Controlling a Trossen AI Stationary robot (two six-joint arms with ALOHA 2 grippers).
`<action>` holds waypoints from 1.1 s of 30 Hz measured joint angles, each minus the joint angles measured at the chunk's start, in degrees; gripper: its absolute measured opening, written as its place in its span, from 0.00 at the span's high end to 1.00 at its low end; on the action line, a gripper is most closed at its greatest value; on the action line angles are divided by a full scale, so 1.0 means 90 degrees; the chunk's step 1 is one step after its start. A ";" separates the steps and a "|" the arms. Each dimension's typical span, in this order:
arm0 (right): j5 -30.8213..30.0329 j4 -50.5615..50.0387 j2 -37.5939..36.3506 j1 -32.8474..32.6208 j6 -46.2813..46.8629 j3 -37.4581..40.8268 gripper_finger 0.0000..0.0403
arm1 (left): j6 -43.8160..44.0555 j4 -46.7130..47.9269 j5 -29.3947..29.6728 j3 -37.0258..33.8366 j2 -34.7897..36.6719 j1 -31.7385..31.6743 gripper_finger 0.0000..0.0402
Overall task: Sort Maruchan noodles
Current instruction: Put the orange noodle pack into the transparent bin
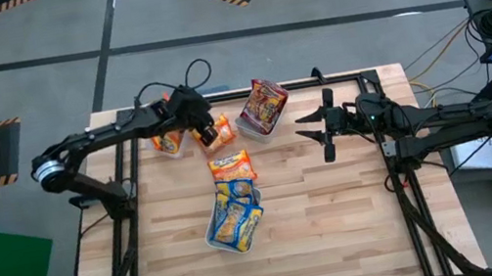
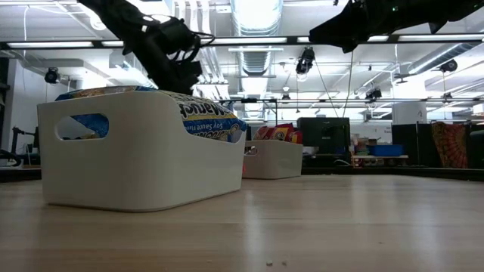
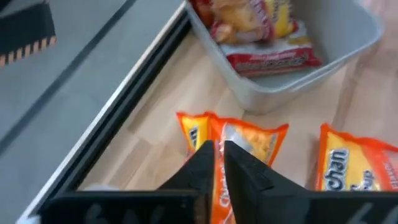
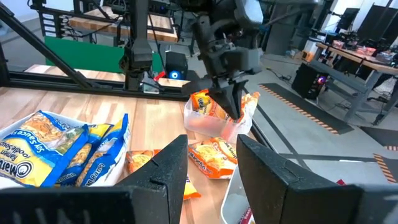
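Observation:
My left gripper [image 1: 208,127] is nearly shut above an orange noodle packet [image 1: 218,133], just right of a clear tray holding orange packets [image 1: 166,143]. In the right wrist view this gripper [image 4: 234,107] hangs over that tray [image 4: 208,124]. Another orange packet [image 1: 232,168] lies flat on the table. Blue-and-yellow packets fill the near tray [image 1: 234,219], and dark red packets sit in the far tray [image 1: 263,107]. My right gripper [image 1: 310,130] hovers open to the right of the red tray, touching nothing. My left gripper holds nothing between its two fingers, which come from above and slant down. The orange packet lies flat beneath the fingertips [image 3: 205,155]. In the right wrist view it [image 4: 250,104] lies beside the orange tray, on the table.
A black metal frame [image 1: 336,79] runs along the table's far and side edges. Bare wood lies on the table's right half and near edge. In the low view the white near tray [image 2: 144,162] blocks much of what lies behind it.

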State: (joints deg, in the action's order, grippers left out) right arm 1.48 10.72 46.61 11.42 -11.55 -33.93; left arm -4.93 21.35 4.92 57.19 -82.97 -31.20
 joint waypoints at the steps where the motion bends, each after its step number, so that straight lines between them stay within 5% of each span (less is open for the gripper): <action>1: 0.0000 0.0000 0.0000 0.0000 0.0000 0.0000 0.68 | 0.0031 0.0073 0.0002 0.0000 -0.0029 -0.0012 0.92; 15: 0.0002 0.0005 0.0000 0.0000 -0.0066 0.0000 0.68 | -0.0053 -0.0462 0.0693 0.0029 -0.1205 -0.0058 0.32; 33: 0.0000 -0.0024 -0.0002 0.0000 -0.0121 0.0000 0.68 | -0.0339 -0.0433 -0.0122 0.0571 -0.2375 -0.0662 0.38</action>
State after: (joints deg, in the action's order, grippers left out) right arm 1.48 10.50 46.59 11.42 -12.64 -33.93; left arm -7.98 17.45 3.83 62.33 -104.34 -37.15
